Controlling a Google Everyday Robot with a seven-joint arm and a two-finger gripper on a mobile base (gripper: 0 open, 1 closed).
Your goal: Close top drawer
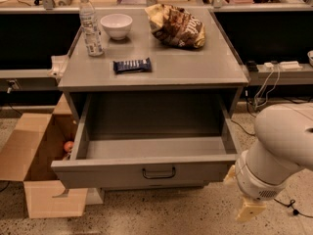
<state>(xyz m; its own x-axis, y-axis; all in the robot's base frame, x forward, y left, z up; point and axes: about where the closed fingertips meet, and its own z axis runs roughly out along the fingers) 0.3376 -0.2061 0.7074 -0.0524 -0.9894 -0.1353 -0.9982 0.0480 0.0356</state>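
Observation:
The top drawer point(146, 153) of the grey cabinet stands pulled far out toward me. Its deep grey interior is empty. The front panel point(98, 175) carries one dark wire handle point(159, 173) at its centre. My gripper point(247, 208) hangs low at the lower right, just beyond the drawer's front right corner and near the floor, below the bulky white arm point(281, 148). It holds nothing that I can see. It is right of the front panel, not in front of the handle.
On the cabinet top point(195, 65) stand a water bottle point(90, 26), a white bowl point(116, 26), a chip bag point(176, 26) and a dark snack bar point(132, 65). An open cardboard box point(36, 168) sits on the floor at left. Cables point(266, 84) hang at right.

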